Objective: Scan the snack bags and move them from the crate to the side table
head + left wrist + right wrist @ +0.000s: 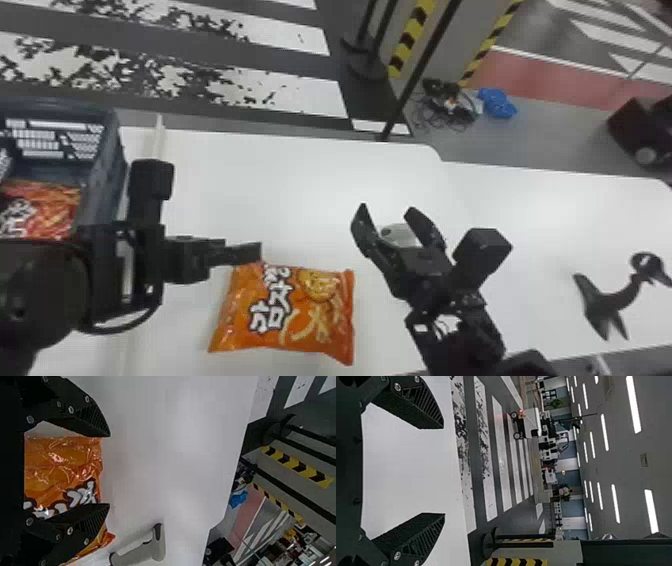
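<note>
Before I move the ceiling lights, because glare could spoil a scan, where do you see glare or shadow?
Head view: soft, pale glare on the white table; left wrist view: bright glints on the orange bag, faint shadow beside the scanner; right wrist view: ceiling lights glowing as bright white strips.

Orange bag (286, 312), blue-grey crate (101, 192), white-striped floor (305, 95)

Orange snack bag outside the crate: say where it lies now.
In the head view, the orange snack bag lies on the white table, low and left of centre, just below the tip of the left tool and left of the right tool.
</note>
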Motion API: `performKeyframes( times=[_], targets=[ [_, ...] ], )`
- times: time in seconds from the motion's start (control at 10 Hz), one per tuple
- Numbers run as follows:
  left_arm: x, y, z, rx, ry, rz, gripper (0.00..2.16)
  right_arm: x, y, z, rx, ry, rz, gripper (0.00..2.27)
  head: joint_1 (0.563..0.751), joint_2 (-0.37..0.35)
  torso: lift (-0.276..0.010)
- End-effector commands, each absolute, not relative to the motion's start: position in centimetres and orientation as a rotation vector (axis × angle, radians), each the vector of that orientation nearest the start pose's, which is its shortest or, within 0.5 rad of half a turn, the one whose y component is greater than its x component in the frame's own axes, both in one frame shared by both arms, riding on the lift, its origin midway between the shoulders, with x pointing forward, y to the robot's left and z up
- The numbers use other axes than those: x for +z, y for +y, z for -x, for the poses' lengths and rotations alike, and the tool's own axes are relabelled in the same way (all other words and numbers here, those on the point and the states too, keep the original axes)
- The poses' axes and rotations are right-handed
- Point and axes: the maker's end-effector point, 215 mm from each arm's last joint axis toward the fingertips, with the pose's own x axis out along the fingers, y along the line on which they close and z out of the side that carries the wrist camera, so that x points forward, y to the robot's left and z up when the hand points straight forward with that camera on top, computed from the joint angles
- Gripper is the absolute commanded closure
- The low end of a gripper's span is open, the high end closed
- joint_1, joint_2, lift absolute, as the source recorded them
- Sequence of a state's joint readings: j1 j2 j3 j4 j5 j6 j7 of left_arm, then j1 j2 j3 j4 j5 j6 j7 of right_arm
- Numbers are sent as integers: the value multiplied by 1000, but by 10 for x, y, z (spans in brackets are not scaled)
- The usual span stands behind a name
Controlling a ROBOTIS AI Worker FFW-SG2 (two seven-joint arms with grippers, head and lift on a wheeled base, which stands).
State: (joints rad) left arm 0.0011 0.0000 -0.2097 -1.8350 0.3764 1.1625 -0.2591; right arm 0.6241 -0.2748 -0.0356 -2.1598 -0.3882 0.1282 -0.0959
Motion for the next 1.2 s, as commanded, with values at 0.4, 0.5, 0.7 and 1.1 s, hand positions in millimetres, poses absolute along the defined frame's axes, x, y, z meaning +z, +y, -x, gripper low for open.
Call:
performKeyframes(
  times=[0.4, 0.5, 0.7, 1.1],
  targets=[
    [-363, 70, -463, -440, 492, 337, 83, -375, -263, -416, 42, 207, -129, 140, 695, -303, -87],
    [-352, 97, -458, -382, 459, 322, 83, -380, -265, -415, 42, 213, -129, 140, 695, -268, -87],
    [-336, 141, -434, -341, 430, 334, 83, -390, -259, -413, 63, 233, -131, 137, 695, -210, -87],
    [-320, 211, -391, -253, 422, 306, 76, -427, -246, -400, 130, 393, -131, 127, 695, -99, -87]
  ],
)
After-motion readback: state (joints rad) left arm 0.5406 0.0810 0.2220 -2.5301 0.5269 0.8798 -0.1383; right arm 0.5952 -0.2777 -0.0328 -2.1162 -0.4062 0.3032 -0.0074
